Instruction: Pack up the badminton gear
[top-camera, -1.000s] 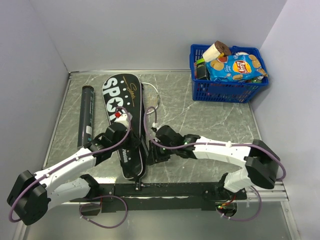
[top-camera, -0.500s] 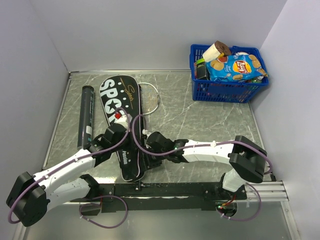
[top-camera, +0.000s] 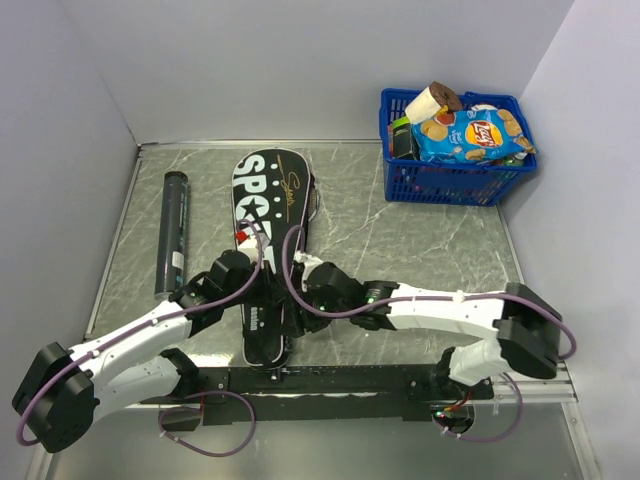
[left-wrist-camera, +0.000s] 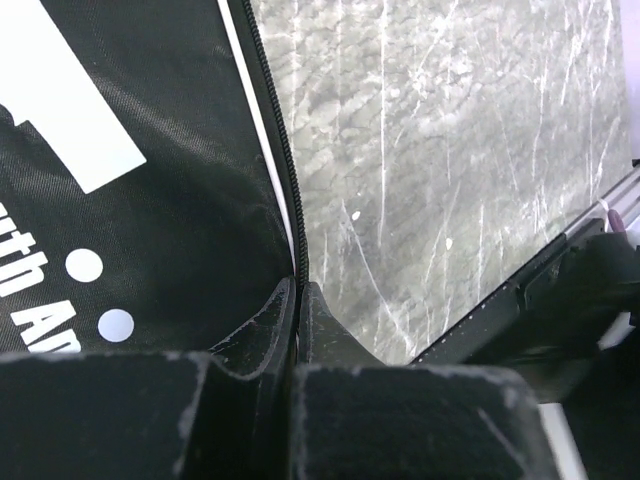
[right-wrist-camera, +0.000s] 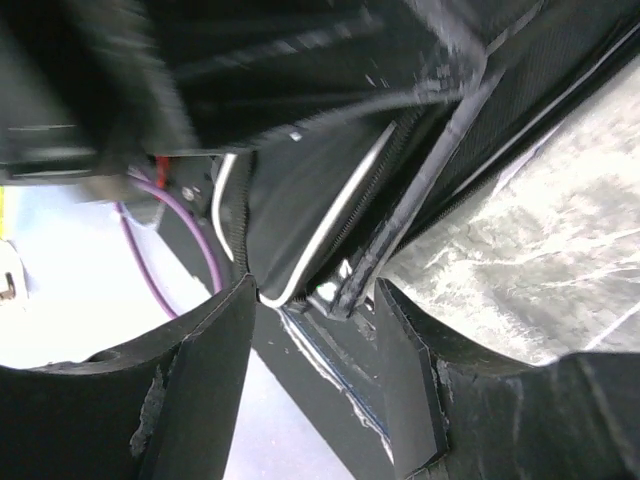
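Observation:
The black racket-shaped "SPORT" cover (top-camera: 270, 200) lies lengthwise on the marble table, narrow end towards the arm bases. My left gripper (top-camera: 262, 292) is shut on the cover's zipper edge (left-wrist-camera: 285, 180), its fingers pinched flat together around the seam (left-wrist-camera: 299, 285). My right gripper (right-wrist-camera: 315, 295) stands open at the cover's narrow end, where a glossy black racket handle (right-wrist-camera: 352, 283) pokes out between its fingers beside the white-piped fabric (right-wrist-camera: 300, 250). In the top view this gripper (top-camera: 300, 288) sits just right of the cover. The long black tube (top-camera: 174, 230) lies to the left, apart from both grippers.
A blue plastic basket (top-camera: 455, 182) full of snack packets stands at the far right corner. Grey walls close in the table on the left, back and right. The black base rail (top-camera: 350, 380) runs along the near edge, close under both grippers.
The cover has swung to the right and now hides the silver racket head that showed beside it. My right gripper has opened wider near the cover's narrow end. The left stays shut.

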